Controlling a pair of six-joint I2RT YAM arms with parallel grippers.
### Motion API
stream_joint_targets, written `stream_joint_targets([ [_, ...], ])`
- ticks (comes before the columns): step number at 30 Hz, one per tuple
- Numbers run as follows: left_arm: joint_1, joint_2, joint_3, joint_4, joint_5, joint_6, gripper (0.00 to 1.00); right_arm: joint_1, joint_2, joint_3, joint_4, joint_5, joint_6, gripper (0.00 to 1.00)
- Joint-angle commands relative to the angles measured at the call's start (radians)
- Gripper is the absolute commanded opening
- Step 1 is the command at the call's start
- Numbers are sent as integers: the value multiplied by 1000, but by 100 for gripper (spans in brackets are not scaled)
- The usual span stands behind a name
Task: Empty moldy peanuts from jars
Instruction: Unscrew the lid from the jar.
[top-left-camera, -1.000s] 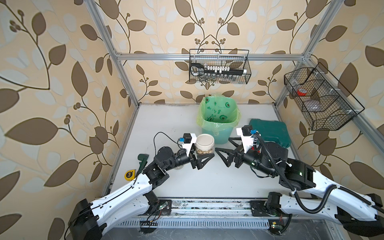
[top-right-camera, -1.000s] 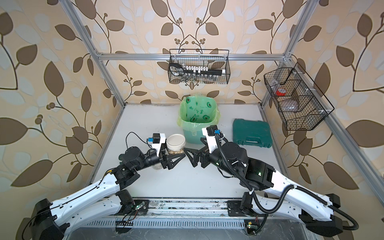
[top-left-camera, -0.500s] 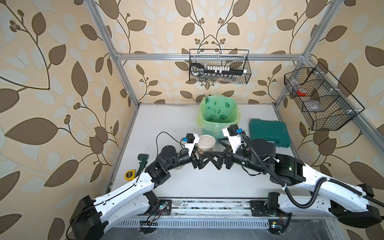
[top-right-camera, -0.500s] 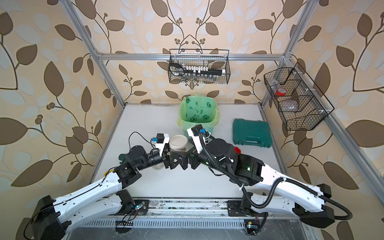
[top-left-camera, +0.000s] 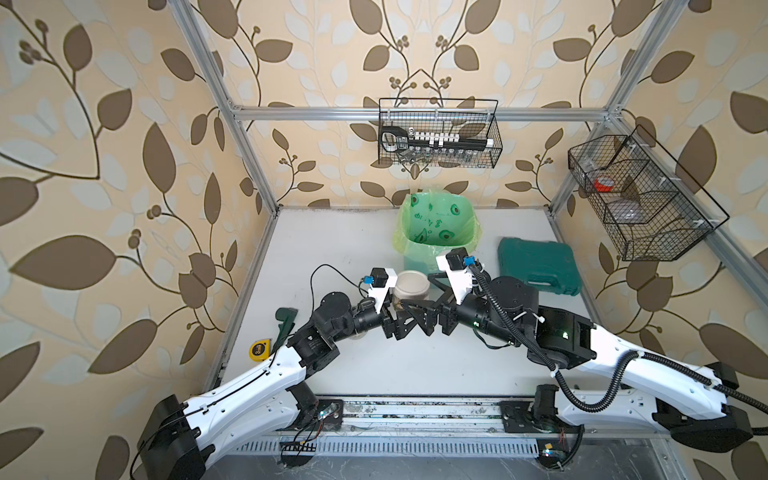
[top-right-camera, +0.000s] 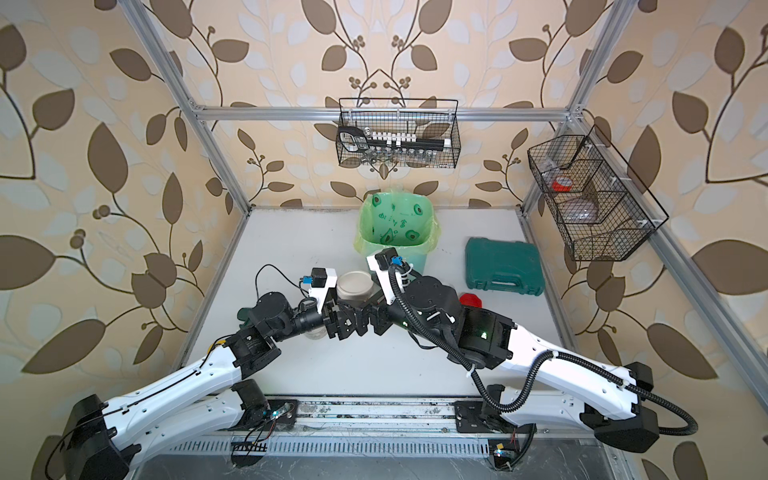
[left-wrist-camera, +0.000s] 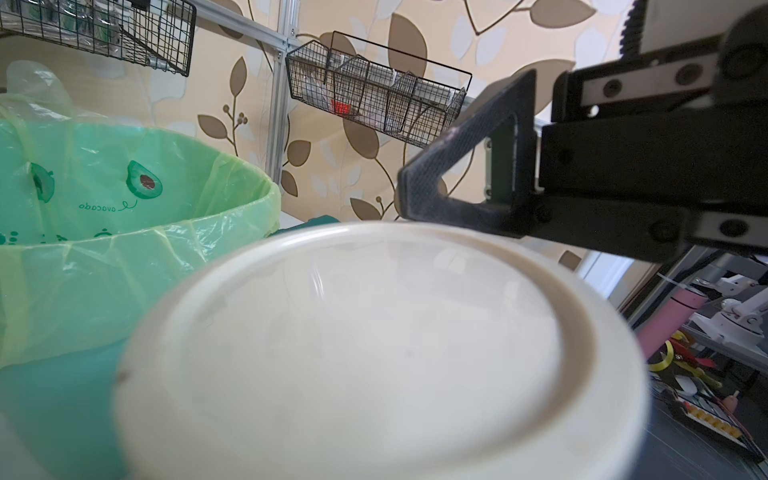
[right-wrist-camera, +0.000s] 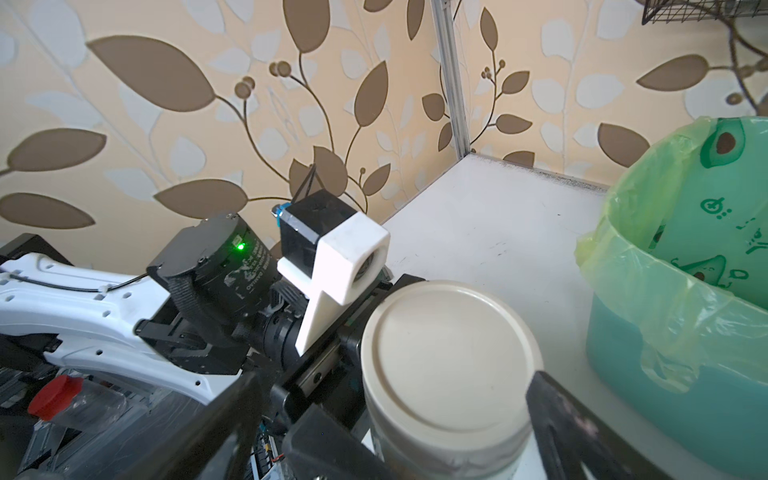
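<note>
Landmark: I place everything from the bin (top-left-camera: 417, 257), which is lined in green.
Jar: the jar (top-left-camera: 411, 289) stands upright just in front of the bin, a little toward the left arm's (right-wrist-camera: 83, 299) side. Its beige lid (right-wrist-camera: 449, 357) is on and sits flat.
Peanuts: the peanuts (top-left-camera: 397, 306) show through the glass below the lid. I see none in the part of the bin's inside that faces me.
Left gripper: the left gripper (top-left-camera: 403, 323) reaches in from the bin's front left, jaws wide around the jar's body. I judge it clamped on the glass, though in its own wrist view the lid hides the contact.
Right gripper: the right gripper (right-wrist-camera: 395, 380) comes from the bin's front right. Its jaws are spread to their widest, one on each side of the lid, and they pinch nothing. Whether one already brushes the rim I cannot tell.
Other jars: a red-lid jar (right-wrist-camera: 54, 395) lies closed by the right arm, to the right of the bin. I cannot pick out a third.
Done: nothing has been emptied, as far as I can see.
Step in hand: I read this as the left gripper steadying the jar while the right lines up to take the lid.
Left to do: close on the lid and twist it off, then tip the peanuts into the bin. After that, the same for the other jars.
</note>
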Motion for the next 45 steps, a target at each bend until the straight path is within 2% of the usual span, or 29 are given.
stream_joint_targets([
  [1,0,-28,27,84,12,14,0,6,23,-15,39,22,8,99],
  [7,0,-33,28,87,15,7,0,6,63,-18,57,14,20,99],
  [21,1,-47,27,94,9,4,0,-18,-3,-100,65,25,40,99],
  [29,1,-36,27,106,16,4,0,-20,13,-75,50,46,30,99],
  [37,0,-49,22,109,20,6,0,-48,57,-47,63,15,35,99],
  [45,1,-84,9,107,10,11,0,-80,-13,-125,94,-7,55,99],
])
